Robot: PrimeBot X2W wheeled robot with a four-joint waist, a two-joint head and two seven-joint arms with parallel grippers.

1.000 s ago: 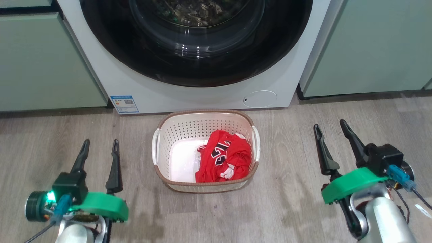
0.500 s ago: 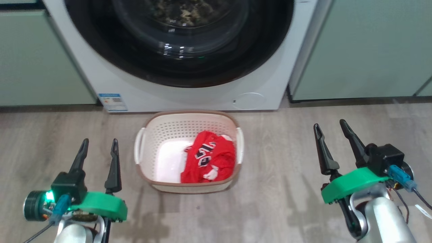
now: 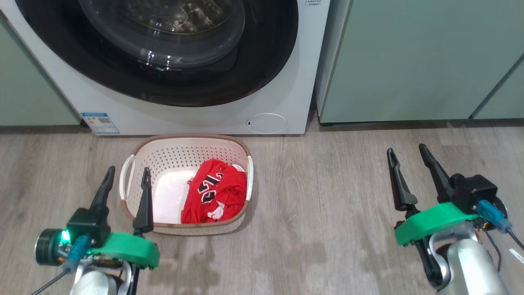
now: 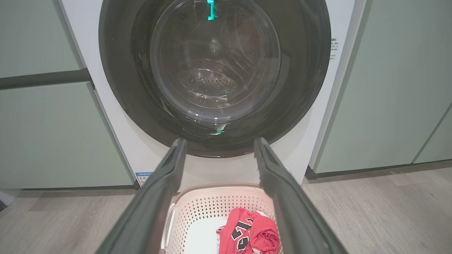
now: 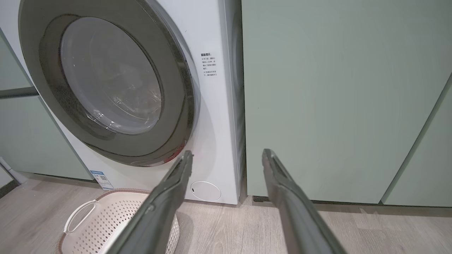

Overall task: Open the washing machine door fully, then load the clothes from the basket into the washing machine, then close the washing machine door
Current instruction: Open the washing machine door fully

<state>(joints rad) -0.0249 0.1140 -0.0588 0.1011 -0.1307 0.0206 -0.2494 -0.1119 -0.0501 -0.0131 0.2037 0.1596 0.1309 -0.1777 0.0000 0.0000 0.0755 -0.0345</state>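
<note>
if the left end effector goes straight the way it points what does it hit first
Most likely the closed round washing machine door with glossy black rim and clear glass centre; depth is unclear. The cream perforated plastic basket looks below that line.

door (image 3: 266,61) rim glossy; basket (image 3: 180,153) matt plastic; clothes (image 3: 213,190) cloth; floor (image 3: 327,184) seemingly wood.

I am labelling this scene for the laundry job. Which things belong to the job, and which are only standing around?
For the job: washing machine, washing machine door, cream basket, red jersey in it.
Not for the job: pale green cabinets, wood-look floor.
</note>
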